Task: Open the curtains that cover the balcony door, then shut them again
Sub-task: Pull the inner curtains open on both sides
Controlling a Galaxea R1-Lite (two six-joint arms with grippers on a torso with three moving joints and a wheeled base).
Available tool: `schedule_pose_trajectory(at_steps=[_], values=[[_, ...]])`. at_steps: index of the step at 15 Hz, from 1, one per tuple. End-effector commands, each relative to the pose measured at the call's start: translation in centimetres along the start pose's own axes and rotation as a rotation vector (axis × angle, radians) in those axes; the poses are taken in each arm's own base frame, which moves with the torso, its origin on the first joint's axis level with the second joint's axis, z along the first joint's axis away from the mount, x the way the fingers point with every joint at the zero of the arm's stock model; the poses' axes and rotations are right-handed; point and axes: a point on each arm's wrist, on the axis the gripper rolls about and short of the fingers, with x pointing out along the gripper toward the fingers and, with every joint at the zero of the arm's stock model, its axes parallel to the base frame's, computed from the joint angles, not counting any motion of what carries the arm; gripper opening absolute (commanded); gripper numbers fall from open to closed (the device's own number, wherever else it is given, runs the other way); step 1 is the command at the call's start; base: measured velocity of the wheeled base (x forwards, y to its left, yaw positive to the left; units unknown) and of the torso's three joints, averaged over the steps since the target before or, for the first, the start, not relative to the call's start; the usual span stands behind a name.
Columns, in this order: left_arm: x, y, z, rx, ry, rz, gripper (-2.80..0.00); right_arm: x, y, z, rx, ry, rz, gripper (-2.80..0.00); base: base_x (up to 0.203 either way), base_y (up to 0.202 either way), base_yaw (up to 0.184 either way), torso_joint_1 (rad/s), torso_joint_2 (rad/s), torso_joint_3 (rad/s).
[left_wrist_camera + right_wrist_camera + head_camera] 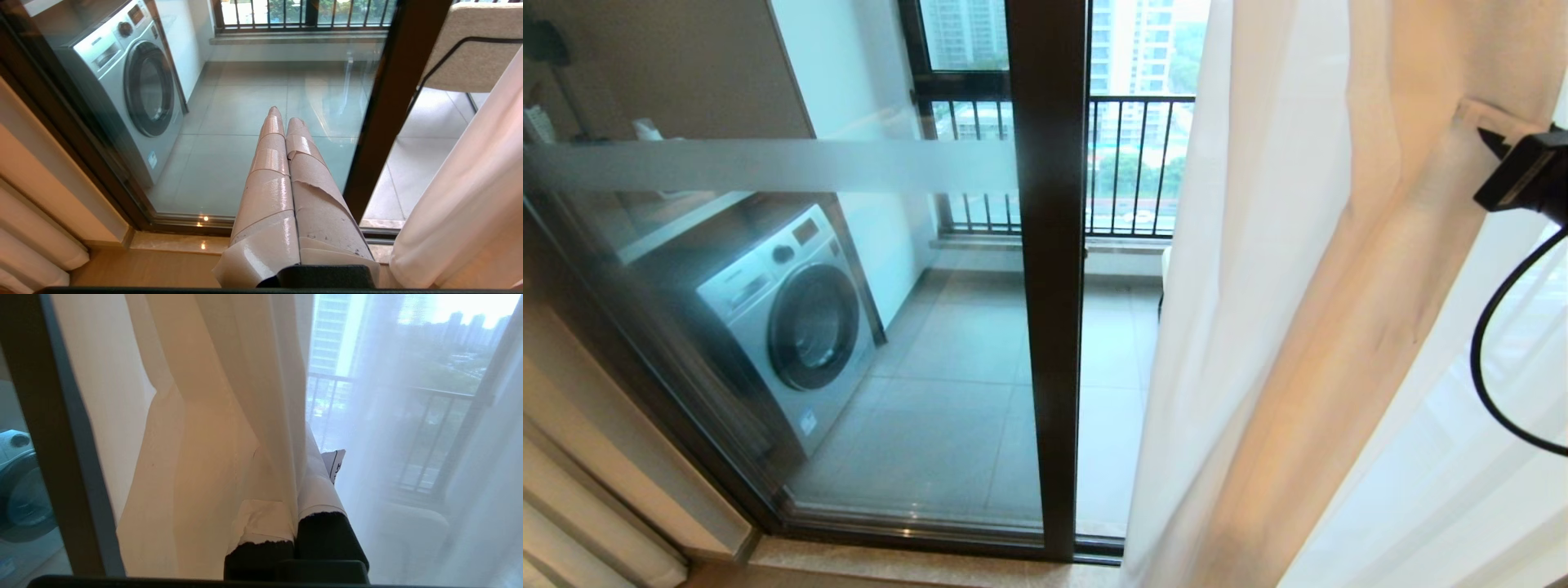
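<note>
Curtains (1282,327): drawn off to the right, balcony door (1049,269) and its glass uncovered, so opening looks done and closing remains; right gripper (296,498) clenched on the curtain's cream edge fold; left gripper (282,122) parked low, pinched together, empty.

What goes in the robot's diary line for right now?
right gripper: shut on curtain | left gripper: shut, idle | balcony door: mostly uncovered
</note>
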Motion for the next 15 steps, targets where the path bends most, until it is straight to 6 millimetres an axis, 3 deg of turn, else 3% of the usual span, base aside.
schedule_pose_trajectory(at_steps=[1,15], values=[[0.01,0.0,0.0,0.001,0.002,0.0,-2.8,-0.02,-0.09,0.06,-0.003,-0.006,-0.003,-2.8,0.0,-0.184,-0.002,0.007,0.01,-0.002],[0.01,0.0,0.0,0.001,0.002,0.002,-2.8,-0.02,-0.24,0.08,-0.005,-0.005,-0.009,-2.8,0.0,-0.183,-0.002,0.002,0.0,0.002]])
